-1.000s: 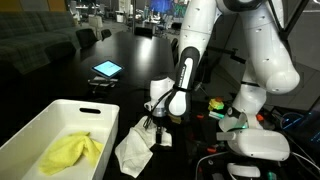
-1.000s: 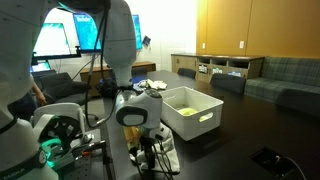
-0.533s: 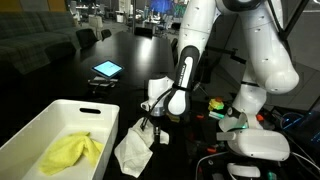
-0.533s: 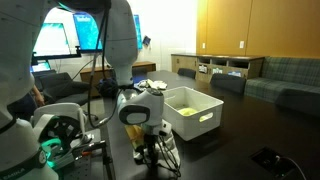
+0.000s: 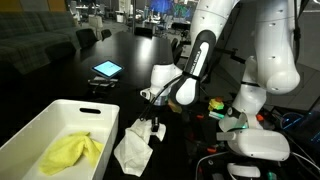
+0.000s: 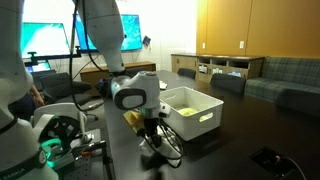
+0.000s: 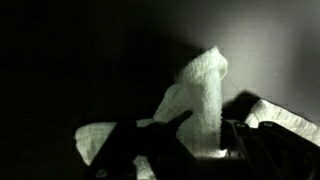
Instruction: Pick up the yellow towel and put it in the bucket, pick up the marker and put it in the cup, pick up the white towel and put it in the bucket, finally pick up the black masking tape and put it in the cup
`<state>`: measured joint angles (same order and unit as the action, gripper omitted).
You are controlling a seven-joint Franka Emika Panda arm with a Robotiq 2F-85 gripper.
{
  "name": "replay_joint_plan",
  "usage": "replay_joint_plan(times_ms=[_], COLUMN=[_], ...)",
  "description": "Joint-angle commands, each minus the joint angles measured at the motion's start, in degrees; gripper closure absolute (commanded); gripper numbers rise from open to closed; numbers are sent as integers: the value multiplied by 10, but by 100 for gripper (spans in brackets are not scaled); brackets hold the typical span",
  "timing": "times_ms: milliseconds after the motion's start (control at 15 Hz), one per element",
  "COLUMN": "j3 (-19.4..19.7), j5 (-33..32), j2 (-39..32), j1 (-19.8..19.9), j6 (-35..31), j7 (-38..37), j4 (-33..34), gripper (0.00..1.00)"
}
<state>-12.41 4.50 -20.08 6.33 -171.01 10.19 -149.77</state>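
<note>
Two cloths, one arm. Saw the yellow towel (image 5: 72, 152) lying crumpled on the floor of the bucket (image 5: 35, 135), a tall white bin on the dark counter (image 5: 130, 60). Found the white towel (image 5: 132, 150) just outside one long side of the bucket, bunched, its lower part seemingly resting on the counter and one peak rising into the jaws. Caught the jaws nearly shut in the wrist view, clamped on a tall fold of the white towel (image 7: 205, 85). Judged the cloth light, limp and thin: likely to droop and trail from a single pinch, unlikely to slip out or suffer harm. Judged a hold on a thick bunched fold near the middle safest, to carry the hanging corners clear of the bucket's rim.
</note>
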Motion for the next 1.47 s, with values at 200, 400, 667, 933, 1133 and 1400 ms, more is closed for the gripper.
replay_joint_plan(times_ms=[200,400,667,933,1133,1400], j3=[120,142,34,-62,-104,-131], j5=[-115,-240,-269,-232,-223,-228], j2=[204,296,415,480,509,528], j1=[-136,-123,-94,-110,-127,-141], j6=[55,143,299,426,506,556], j7=[-172,-309,-478,-581,-617,-656], j4=[-82,-74,-60,-17,31,87], gripper=[85,84,87,87,87,87])
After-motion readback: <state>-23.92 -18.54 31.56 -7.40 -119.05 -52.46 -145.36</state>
